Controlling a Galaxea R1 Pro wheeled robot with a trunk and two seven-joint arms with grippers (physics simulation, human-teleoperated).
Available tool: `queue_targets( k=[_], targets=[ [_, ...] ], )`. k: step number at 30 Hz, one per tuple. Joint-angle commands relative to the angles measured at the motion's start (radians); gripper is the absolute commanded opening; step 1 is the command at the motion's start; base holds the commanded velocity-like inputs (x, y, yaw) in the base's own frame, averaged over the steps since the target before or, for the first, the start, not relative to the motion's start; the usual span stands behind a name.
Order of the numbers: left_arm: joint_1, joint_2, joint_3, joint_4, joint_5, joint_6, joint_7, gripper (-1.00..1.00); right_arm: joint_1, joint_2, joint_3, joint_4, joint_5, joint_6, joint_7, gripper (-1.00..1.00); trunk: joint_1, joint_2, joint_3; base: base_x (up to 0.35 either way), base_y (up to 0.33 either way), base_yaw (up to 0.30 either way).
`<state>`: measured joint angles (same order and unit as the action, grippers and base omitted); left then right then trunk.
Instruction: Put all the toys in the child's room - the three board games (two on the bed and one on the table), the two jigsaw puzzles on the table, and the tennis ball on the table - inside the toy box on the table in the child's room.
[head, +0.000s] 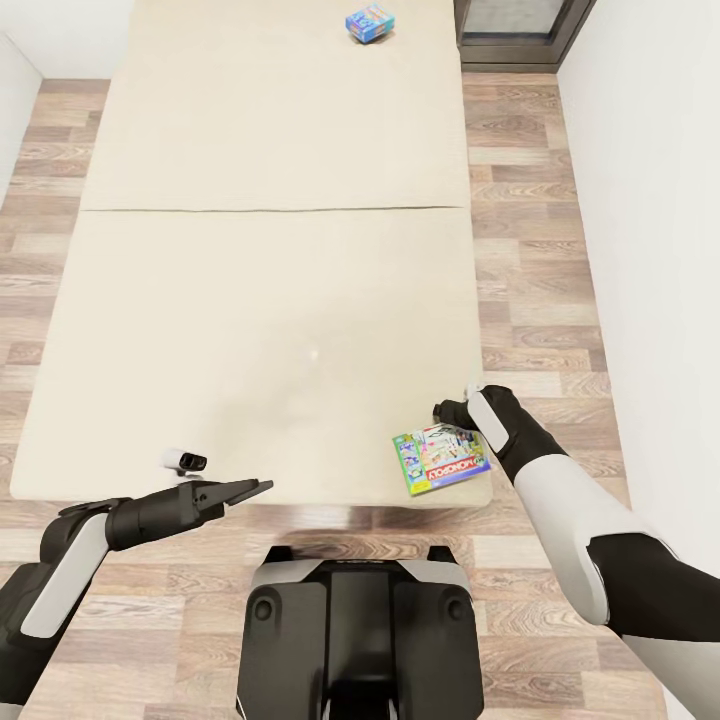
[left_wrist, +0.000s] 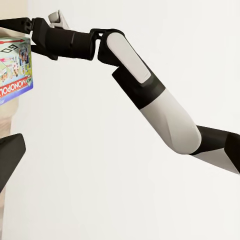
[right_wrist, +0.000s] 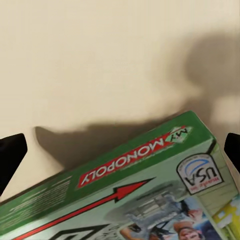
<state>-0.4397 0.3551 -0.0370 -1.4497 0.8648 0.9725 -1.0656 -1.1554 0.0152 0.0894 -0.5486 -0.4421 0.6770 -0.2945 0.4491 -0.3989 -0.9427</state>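
Observation:
A green Monopoly board game (head: 442, 460) lies flat on the near right corner of the beige bed (head: 270, 300); it also appears as Monopoly box (left_wrist: 14, 65) and Monopoly box (right_wrist: 140, 200). My right gripper (head: 455, 410) hovers just over its far edge, open, with fingertips (right_wrist: 12, 150) spread wide on either side and nothing held. A second, blue board game (head: 370, 22) rests at the far end of the bed. My left gripper (head: 250, 489) is open and empty at the bed's near left edge, pointing toward the right arm (left_wrist: 150, 95).
Wooden floor (head: 540, 250) runs along both sides of the bed. A white wall (head: 660, 200) stands close on the right, and a dark door frame (head: 520, 40) sits at the far right. My base (head: 355, 630) is against the foot of the bed.

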Motion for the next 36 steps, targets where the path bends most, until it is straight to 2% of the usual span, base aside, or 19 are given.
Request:
queue_targets(
  k=[1,13,23,36],
  targets=[
    [-0.001,0.001,-0.001,0.000,0.003,0.005,-0.001,1.00,0.000,0.000,0.006,0.004,-0.008,0.007,-0.008,1.00,0.001,-0.001,-0.001,0.000,0.000,0.000],
    [0.000,0.001,-0.001,0.000,0.003,0.005,-0.001,1.00,0.000,0.000,0.006,0.004,-0.008,0.007,-0.008,1.00,0.001,-0.001,-0.001,-0.009,0.000,0.000],
    [0.000,0.001,-0.001,0.000,0.003,0.005,-0.001,1.00,0.000,0.000,0.007,0.004,-0.008,0.007,-0.008,1.00,0.001,-0.001,-0.001,-0.137,0.000,0.000],
    [0.000,0.001,-0.001,0.000,0.003,0.005,-0.001,1.00,0.000,0.001,0.007,0.004,-0.007,0.007,-0.008,1.00,0.001,-0.001,0.007,-0.011,0.000,0.000]
  ],
)
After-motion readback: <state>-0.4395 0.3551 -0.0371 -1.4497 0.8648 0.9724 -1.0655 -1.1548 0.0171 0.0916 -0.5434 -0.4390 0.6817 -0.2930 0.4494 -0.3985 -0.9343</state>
